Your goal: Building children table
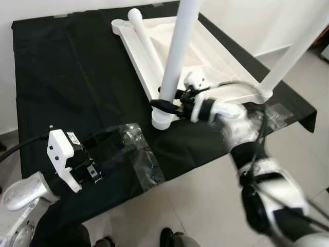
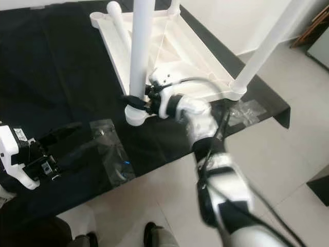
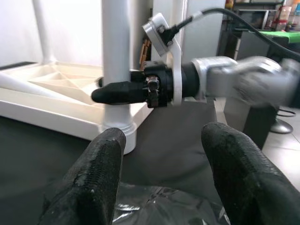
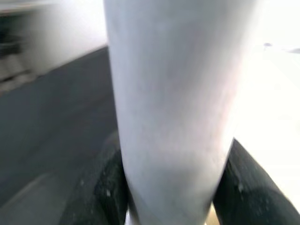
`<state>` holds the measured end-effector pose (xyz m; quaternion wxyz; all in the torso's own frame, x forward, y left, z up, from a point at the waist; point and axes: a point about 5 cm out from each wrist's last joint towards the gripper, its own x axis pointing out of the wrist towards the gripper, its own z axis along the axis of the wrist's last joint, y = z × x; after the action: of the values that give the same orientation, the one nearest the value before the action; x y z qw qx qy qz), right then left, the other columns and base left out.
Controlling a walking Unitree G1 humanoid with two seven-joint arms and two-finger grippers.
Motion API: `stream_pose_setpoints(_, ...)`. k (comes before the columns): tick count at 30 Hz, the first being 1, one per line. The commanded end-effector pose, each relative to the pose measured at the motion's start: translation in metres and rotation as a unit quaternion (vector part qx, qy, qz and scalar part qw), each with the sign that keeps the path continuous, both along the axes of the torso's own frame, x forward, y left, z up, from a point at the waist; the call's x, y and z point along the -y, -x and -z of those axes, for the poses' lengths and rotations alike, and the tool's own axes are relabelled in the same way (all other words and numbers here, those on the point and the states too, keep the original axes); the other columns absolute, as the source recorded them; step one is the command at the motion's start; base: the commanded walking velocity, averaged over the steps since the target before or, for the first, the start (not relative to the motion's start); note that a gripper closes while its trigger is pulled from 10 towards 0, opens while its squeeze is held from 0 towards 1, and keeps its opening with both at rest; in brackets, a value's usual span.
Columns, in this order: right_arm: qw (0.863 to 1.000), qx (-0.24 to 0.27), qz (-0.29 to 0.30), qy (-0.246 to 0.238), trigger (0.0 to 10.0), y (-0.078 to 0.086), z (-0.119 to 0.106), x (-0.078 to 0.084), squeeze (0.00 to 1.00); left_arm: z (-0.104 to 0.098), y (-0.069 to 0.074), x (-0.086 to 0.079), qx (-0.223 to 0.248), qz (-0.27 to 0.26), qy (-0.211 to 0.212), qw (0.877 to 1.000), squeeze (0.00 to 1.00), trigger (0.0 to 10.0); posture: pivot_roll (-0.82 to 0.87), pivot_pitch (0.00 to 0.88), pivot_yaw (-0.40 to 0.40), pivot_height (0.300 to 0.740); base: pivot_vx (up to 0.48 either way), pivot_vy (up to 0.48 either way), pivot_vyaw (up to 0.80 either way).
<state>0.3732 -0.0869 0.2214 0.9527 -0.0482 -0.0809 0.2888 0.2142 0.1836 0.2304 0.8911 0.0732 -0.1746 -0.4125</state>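
Cloth [image 1: 61, 77] black over the work surface, my left gripper [image 1: 95, 167] raised near its front edge with fingers apart, holding nothing, clear plastic bag [image 1: 141, 157] just beside it, upturned white table [image 1: 205, 56] farther back, my right gripper [image 1: 165, 105] clamped around its near leg [image 1: 177, 62].

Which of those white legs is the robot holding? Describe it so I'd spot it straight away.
Find the upturned white tabletop on the black cloth. At its corner nearest the robot stands one upright leg. Unlike the other two upright legs and the loose leg lying flat, the right tool clamps it near its base.
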Motion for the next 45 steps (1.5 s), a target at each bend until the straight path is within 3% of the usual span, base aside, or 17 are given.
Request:
stream_pose_setpoints(1, 0.989, -0.069, 0.128, 0.028, 0.0, 0.020, 0.042, 0.006, 0.00, 0.001, 0.001, 0.001, -0.004, 0.012, 0.000, 1.000, 0.00, 10.0, 0.05, 0.276, -0.124, 0.740, 0.000, 0.000, 0.00)
stream_pose_setpoints(5, 0.992, -0.069, 0.106, 0.012, 0.0, 0.033, 0.044, -0.012, 0.00, 0.001, 0.000, 0.002, -0.003, 0.016, 0.000, 1.000, 0.00, 10.0, 0.05, 0.272, -0.117, 0.740, 0.000, 0.000, 0.00)
stream_pose_setpoints(10, 0.996, -0.060, 0.062, 0.025, 0.0, 0.031, 0.040, -0.026, 0.00, 0.001, -0.003, 0.005, 0.000, 0.021, 0.001, 1.000, 0.00, 10.0, 0.05, 0.264, -0.131, 0.740, 0.000, 0.000, 0.00)
stream_pose_setpoints(11, 0.996, -0.059, 0.061, 0.033, 4.5, 0.029, 0.038, -0.026, 0.00, 0.001, -0.002, 0.005, 0.000, 0.021, 0.001, 1.000, 0.00, 10.0, 0.06, 0.262, -0.132, 0.740, 0.000, 0.000, 0.00)
stream_pose_setpoints(12, 0.996, -0.061, 0.048, 0.041, 10.0, 0.026, 0.037, -0.027, 0.00, 0.002, -0.002, 0.005, 0.000, 0.020, 0.002, 1.000, 0.00, 10.0, 0.06, 0.259, -0.132, 0.740, 0.000, 0.000, 0.00)
stream_pose_setpoints(13, 0.996, -0.061, 0.048, 0.041, 10.0, 0.026, 0.037, -0.027, 0.00, 0.002, -0.002, 0.005, 0.000, 0.020, 0.002, 1.000, 0.00, 10.0, 0.06, 0.259, -0.132, 0.740, 0.000, 0.000, 0.00)
stream_pose_setpoints(14, 0.997, -0.058, 0.033, 0.044, 10.0, 0.022, 0.032, -0.028, 0.14, 0.003, -0.001, 0.005, -0.001, 0.020, 0.002, 1.000, 0.00, 10.0, 0.06, 0.259, -0.134, 0.740, 0.000, 0.000, 0.00)
stream_pose_setpoints(15, 0.998, -0.057, 0.014, 0.033, 10.0, 0.015, 0.025, -0.027, 1.00, 0.003, -0.001, 0.005, -0.001, 0.019, 0.001, 1.000, 0.00, 10.0, 0.06, 0.256, -0.133, 0.740, 0.000, 0.000, 0.00)
stream_pose_setpoints(22, 0.998, -0.027, -0.048, -0.001, 10.0, 0.010, -0.006, -0.032, 1.00, 0.002, -0.002, 0.005, 0.002, 0.019, 0.000, 1.000, 0.00, 10.0, 0.07, 0.255, -0.136, 0.740, 0.000, 0.000, 0.00)
stream_pose_setpoints(25, 0.986, 0.011, -0.164, 0.030, 10.0, 0.015, -0.027, -0.035, 1.00, 0.001, -0.002, 0.005, 0.003, 0.018, 0.001, 1.000, 0.00, 10.0, 0.07, 0.255, -0.142, 0.740, 0.000, 0.000, 0.00)
stream_pose_setpoints(26, 0.977, 0.020, -0.206, 0.050, 10.0, 0.014, -0.034, -0.033, 0.92, 0.001, -0.001, 0.005, 0.004, 0.017, 0.001, 1.000, 0.00, 10.0, 0.08, 0.254, -0.146, 0.740, 0.000, 0.000, 0.00)
stream_pose_setpoints(27, 0.964, 0.029, -0.254, 0.073, 10.0, 0.013, -0.039, -0.031, 0.00, 0.001, -0.001, 0.005, 0.004, 0.016, 0.001, 1.000, 0.00, 10.0, 0.08, 0.252, -0.147, 0.740, 0.000, 0.000, 0.00)
stream_pose_setpoints(38, 0.913, 0.013, -0.387, 0.130, 10.0, 0.005, -0.046, -0.023, 0.00, 0.000, 0.001, 0.004, 0.008, 0.011, 0.000, 1.000, 0.00, 10.0, 0.10, 0.248, -0.151, 0.740, 0.000, 0.000, 0.00)
stream_pose_setpoints(39, 0.908, 0.010, -0.397, 0.130, 8.1, 0.006, -0.046, -0.023, 0.00, 0.000, 0.001, 0.004, 0.008, 0.010, 0.000, 1.000, 0.00, 10.0, 0.10, 0.248, -0.151, 0.740, 0.000, 0.000, 0.00)
stream_pose_setpoints(40, 0.908, 0.010, -0.397, 0.130, 8.1, 0.006, -0.046, -0.023, 0.00, 0.000, 0.001, 0.004, 0.008, 0.010, 0.000, 1.000, 0.00, 10.0, 0.10, 0.248, -0.151, 0.740, 0.000, 0.000, 0.00)
stream_pose_setpoints(42, 0.899, 0.005, -0.418, 0.130, 0.0, 0.006, -0.046, -0.022, 0.00, 0.000, 0.001, 0.004, 0.008, 0.010, -0.001, 1.000, 0.00, 10.0, 0.10, 0.248, -0.150, 0.740, 0.000, 0.000, 0.00)
stream_pose_setpoints(45, 0.898, 0.004, -0.422, 0.124, 0.0, 0.004, -0.045, -0.020, 0.00, -0.001, 0.001, 0.004, 0.009, 0.009, -0.001, 1.000, 0.00, 10.0, 0.10, 0.250, -0.151, 0.740, 0.000, 0.000, 0.00)
